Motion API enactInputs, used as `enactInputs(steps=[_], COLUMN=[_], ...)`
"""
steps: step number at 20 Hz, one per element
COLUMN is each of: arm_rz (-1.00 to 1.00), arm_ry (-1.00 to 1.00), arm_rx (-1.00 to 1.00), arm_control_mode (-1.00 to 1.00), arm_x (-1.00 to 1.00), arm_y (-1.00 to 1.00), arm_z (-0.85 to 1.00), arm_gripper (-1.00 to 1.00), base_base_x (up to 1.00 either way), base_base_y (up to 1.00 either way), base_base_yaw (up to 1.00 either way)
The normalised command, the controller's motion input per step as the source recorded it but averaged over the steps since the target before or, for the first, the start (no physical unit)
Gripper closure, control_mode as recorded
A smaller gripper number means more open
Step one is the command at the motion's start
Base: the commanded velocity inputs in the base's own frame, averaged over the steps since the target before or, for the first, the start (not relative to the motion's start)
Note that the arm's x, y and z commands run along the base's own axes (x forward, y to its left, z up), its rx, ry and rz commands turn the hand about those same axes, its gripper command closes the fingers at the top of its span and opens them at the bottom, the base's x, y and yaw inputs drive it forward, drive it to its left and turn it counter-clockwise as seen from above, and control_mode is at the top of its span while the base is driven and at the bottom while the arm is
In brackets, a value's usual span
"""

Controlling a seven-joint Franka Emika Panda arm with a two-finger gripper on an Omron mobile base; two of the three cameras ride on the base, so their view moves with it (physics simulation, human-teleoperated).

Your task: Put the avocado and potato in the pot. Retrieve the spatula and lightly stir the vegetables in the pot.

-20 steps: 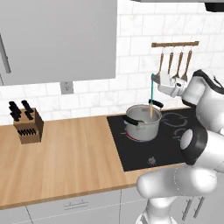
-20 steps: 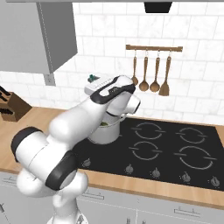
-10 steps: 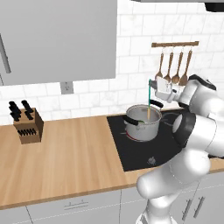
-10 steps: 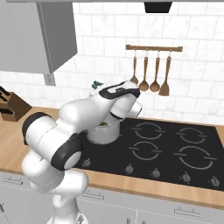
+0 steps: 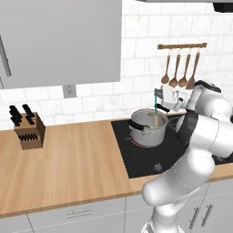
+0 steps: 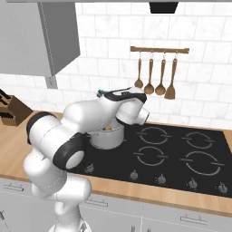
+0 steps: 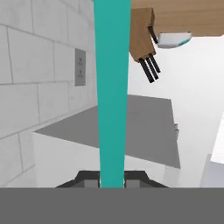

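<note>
The steel pot [image 5: 148, 129] stands on the cooktop's rear left burner, and the arm covers the upper part of the pot [image 6: 108, 138] in the right base view. My gripper [image 5: 162, 104] is shut on the spatula [image 5: 156, 99], which stands almost upright with its tan blade [image 5: 157, 121] dipped inside the pot. In the hand view the teal spatula handle [image 7: 111, 87] runs up from my gripper [image 7: 111, 180], clamped between both fingertips [image 7: 89, 179]. A yellowish patch [image 6: 108, 128] shows above the pot rim; I cannot tell whether it is potato or blade. The avocado is partly hidden.
Wooden spoons and a turner [image 5: 179, 73] hang on a wall rail just behind the hand. The black cooktop [image 6: 172, 154] spreads to the right. A knife block [image 5: 28, 129] stands at the far left of the wooden counter. An upper cabinet [image 5: 59, 41] hangs overhead.
The hand has swung a little over the pot with the spatula still gripped, and the handle has dropped slightly. The pot has stayed put.
</note>
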Motion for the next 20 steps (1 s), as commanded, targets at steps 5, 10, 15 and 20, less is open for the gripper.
enactInputs(steps=[5,10,15,20], arm_rz=[0.0,0.0,0.0,0.0], arm_ry=[-0.02,-0.14,-0.09,-0.04], arm_rx=[-0.09,-0.01,0.0,0.0], arm_control_mode=[-1.0,-1.0,-1.0,-1.0], arm_x=[0.0,0.03,0.13,0.23], arm_y=[0.11,0.47,0.44,0.22], arm_z=[-0.2,-0.3,-0.31,-0.01], arm_gripper=[1.0,1.0,1.0,1.0], base_base_x=[0.0,0.0,0.0,0.0], base_base_y=[0.0,0.0,0.0,0.0], base_base_yaw=[0.0,0.0,0.0,0.0])
